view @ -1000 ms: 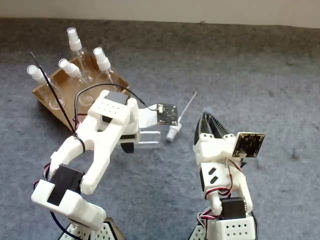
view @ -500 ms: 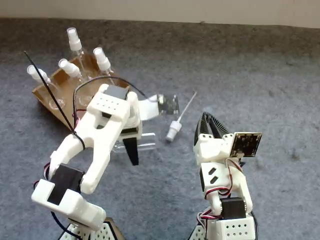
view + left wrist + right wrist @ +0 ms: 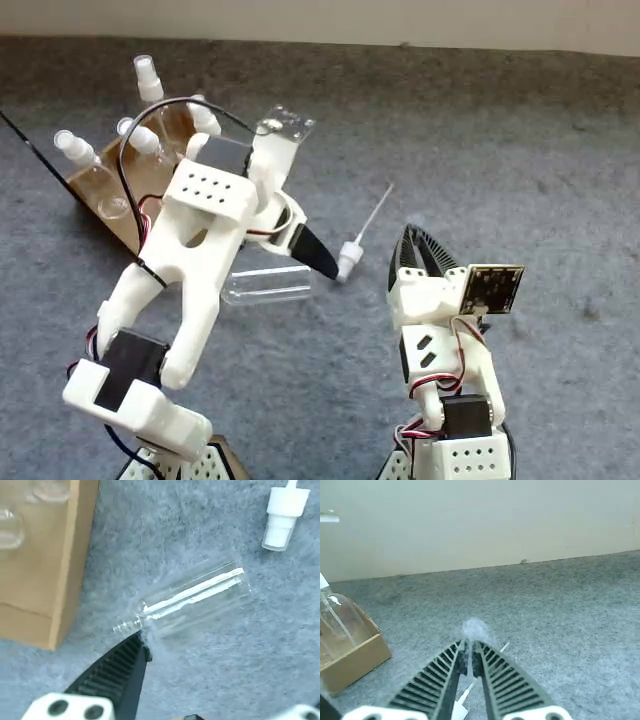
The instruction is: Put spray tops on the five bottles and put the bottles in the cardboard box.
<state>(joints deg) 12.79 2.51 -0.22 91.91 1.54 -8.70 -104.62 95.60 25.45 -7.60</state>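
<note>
The left arm [image 3: 190,270] hides part of the capless bottle [image 3: 268,285], which lies on the carpet [image 3: 520,150] with its long axis running 9 to 3 o'clock. Its neck is beside the fingertip [image 3: 136,647] of the left claw [image 3: 215,680], which gapes wide and empty with its other finger cut off. The right claw [image 3: 469,647] is almost closed on nothing; the spray top [image 3: 349,259] lies at the bottle's 2 o'clock, the box [image 3: 95,190] at 10, and there is open carpet toward 3.

surface: grey carpet [image 3: 520,150] with a short fuzzy pile, spread over the whole work area in the high view
wall: plain pale wall [image 3: 400,18], a thin strip along the 12 o'clock edge of the high view
seam: carpet meets wall in one straight line running from 9 to 3 o'clock
speck: small dark speck [image 3: 522,561] on that seam, at about 12 o'clock
</note>
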